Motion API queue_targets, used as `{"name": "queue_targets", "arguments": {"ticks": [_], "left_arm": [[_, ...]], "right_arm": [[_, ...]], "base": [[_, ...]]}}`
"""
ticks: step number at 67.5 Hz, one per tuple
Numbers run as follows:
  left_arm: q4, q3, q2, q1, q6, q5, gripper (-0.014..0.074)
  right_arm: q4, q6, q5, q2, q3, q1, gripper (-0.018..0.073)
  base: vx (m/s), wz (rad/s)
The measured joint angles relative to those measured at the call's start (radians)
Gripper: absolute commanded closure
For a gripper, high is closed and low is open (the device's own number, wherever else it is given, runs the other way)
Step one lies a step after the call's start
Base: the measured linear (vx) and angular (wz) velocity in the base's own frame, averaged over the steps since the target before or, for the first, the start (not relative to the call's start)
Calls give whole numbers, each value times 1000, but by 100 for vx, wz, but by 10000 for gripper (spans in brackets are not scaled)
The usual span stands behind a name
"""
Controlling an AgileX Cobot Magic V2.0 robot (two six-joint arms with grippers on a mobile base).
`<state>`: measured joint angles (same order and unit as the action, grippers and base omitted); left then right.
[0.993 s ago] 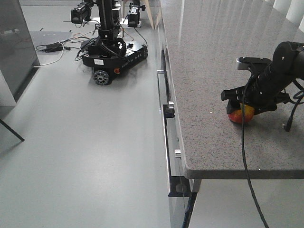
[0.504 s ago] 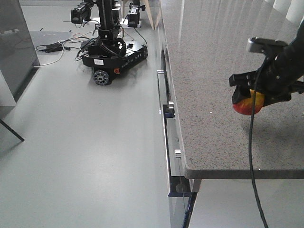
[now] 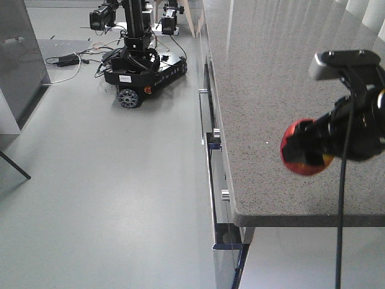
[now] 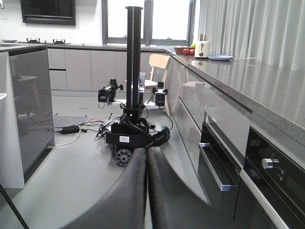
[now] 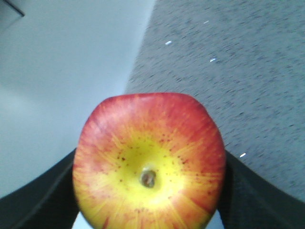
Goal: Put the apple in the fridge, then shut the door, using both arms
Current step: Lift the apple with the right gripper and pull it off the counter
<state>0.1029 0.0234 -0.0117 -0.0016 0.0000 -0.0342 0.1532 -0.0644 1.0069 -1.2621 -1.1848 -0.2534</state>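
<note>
Your apple [image 5: 148, 162] is clamped between the right gripper's [image 3: 322, 141] 2 fingers, stem dimple facing the wrist camera. It is held in the air over the speckled countertop's [image 3: 264, 72] front edge. Keep that squeeze steady and swing slowly so it can't slip out. The left gripper [image 4: 146, 191] is pressed closed on nothing, free for the door.

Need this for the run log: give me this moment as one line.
right gripper: shut on apple | apple: held in air above countertop | left gripper: shut, empty
</note>
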Motion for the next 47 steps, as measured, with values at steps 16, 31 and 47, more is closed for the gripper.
{"name": "queue_targets", "arguments": {"ticks": [16,31,47], "left_arm": [[0,0,0,0,0,0,602],[0,0,0,0,0,0,602],[0,0,0,0,-5,0,602]], "right_arm": [[22,4,-12,220,165,-132,363],[32,4,-11,442,282,-189,363],[33,4,16,672,352,-190,363]], "base": [[0,0],[0,0],[0,0]]}}
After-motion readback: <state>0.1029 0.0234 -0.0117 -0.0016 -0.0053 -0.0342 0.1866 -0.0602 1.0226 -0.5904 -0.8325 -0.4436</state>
